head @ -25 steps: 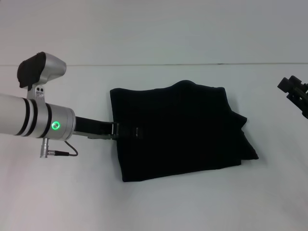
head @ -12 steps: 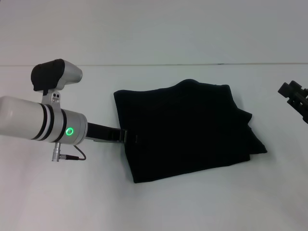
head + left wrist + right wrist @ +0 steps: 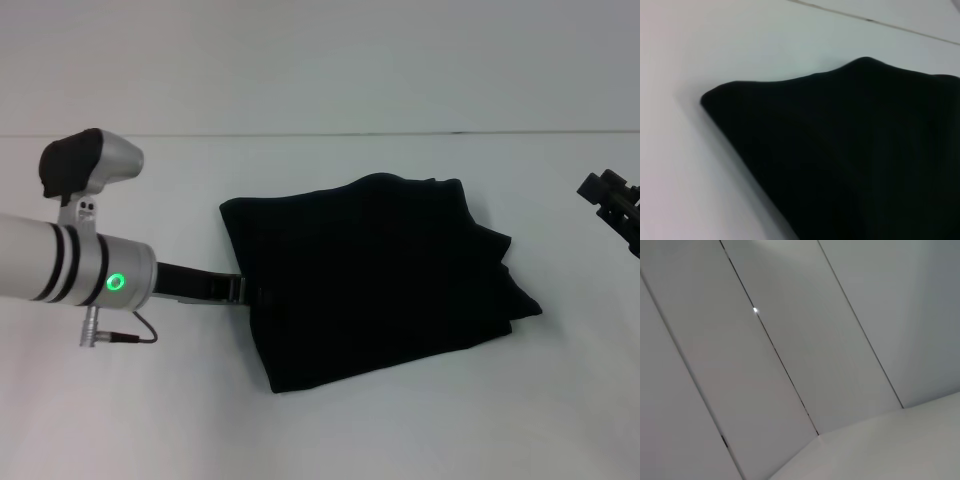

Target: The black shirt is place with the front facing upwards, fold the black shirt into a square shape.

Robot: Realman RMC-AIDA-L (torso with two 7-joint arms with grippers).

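- The left gripper [image 3: 250, 292] is reaching against the left edge of the folded plain black cloth shirt [image 3: 375, 275]; its fingers' opening cannot be told.
- The shirt is lying on the white worktop [image 3: 400, 430].
- The right gripper [image 3: 612, 200] is hanging well right of the shirt; its fingers' opening cannot be told either.

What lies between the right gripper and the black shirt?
Nothing: in the head view only bare white table separates the right gripper, at the right edge, from the folded black shirt.
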